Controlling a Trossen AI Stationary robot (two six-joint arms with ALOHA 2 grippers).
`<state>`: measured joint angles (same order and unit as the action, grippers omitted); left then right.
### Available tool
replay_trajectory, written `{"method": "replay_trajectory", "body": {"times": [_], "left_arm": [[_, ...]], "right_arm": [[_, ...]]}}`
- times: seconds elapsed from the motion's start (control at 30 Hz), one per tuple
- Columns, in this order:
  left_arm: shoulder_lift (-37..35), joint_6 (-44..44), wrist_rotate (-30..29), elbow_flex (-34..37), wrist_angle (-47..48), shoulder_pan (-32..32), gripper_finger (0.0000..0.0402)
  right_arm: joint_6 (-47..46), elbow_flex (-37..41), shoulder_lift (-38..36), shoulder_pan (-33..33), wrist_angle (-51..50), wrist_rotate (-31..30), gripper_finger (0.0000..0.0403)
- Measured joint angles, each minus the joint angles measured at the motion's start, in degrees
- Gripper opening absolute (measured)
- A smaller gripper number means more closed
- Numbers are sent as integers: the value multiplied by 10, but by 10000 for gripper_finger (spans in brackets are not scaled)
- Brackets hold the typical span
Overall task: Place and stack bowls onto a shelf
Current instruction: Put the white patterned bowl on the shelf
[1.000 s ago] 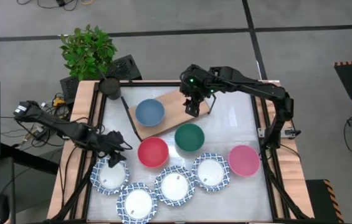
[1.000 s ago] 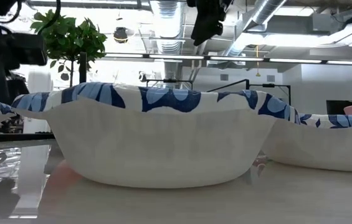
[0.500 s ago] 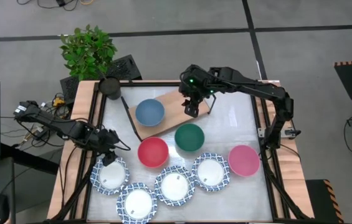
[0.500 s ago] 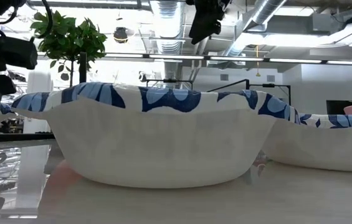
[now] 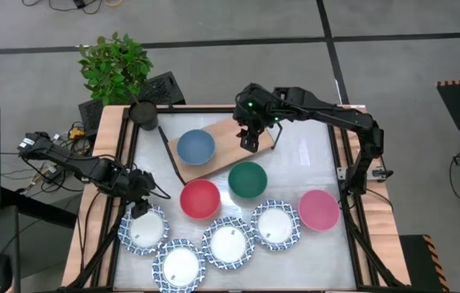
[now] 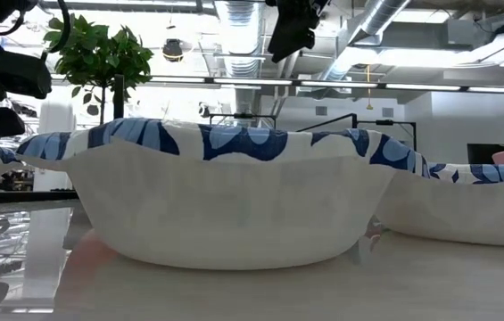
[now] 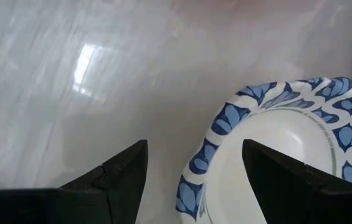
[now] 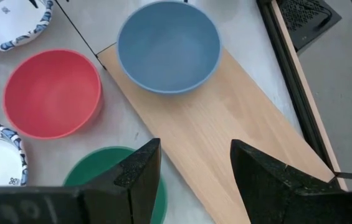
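My left gripper (image 5: 142, 209) (image 7: 194, 146) is open low over the far rim (image 7: 202, 158) of the leftmost white bowl with a blue patterned rim (image 5: 142, 231); one finger stands outside the rim and one over the inside, and I see no touch. My right gripper (image 5: 250, 142) (image 8: 195, 146) hangs open above the bare right part of the shelf board (image 5: 230, 134) (image 8: 244, 143). The blue bowl (image 5: 195, 147) (image 8: 168, 46) stands on the board's left part. The red bowl (image 5: 200, 199), green bowl (image 5: 247, 180) and pink bowl (image 5: 319, 209) sit on the tabletop.
Three more patterned white bowls (image 5: 180, 265) (image 5: 228, 244) (image 5: 275, 225) stand in a row along the near side; one fills the low view (image 6: 229, 192). A potted plant (image 5: 116, 67) and a dark round object (image 5: 143, 113) are at the far left corner. Bare tabletop (image 5: 311, 163) lies right of the board.
My left gripper has moved a little toward the table's left edge and come down over the leftmost patterned bowl's far rim. The bowls have not moved.
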<state>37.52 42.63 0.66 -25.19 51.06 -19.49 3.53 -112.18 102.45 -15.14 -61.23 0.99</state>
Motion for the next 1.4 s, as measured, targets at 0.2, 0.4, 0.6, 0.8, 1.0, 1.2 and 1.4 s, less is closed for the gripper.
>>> {"method": "replay_trajectory", "body": {"times": [0.2, 0.4, 0.6, 0.8, 1.0, 1.2, 1.4], "left_arm": [[1, 0, 10, 0, -13, 0, 245], [42, -10, 7, 0, -16, 0, 245], [104, -27, 38, 0, -25, 0, 245], [134, -41, 54, 0, -27, 0, 224], [152, -48, 61, 0, -27, 0, 150], [154, -36, 61, 0, -27, 0, 69], [154, -5, 60, -1, -27, 0, 8]], "right_arm": [[0, 0, 0, 0, 0, 0, 221], [0, 0, 0, 0, 0, 0, 221], [0, 0, 0, 0, 0, 0, 221], [0, 0, 0, 0, 0, 0, 221], [0, 0, 0, 1, 0, 0, 221], [0, 0, 0, 1, 0, 1, 221], [0, 0, 0, 1, 0, 1, 221]]}}
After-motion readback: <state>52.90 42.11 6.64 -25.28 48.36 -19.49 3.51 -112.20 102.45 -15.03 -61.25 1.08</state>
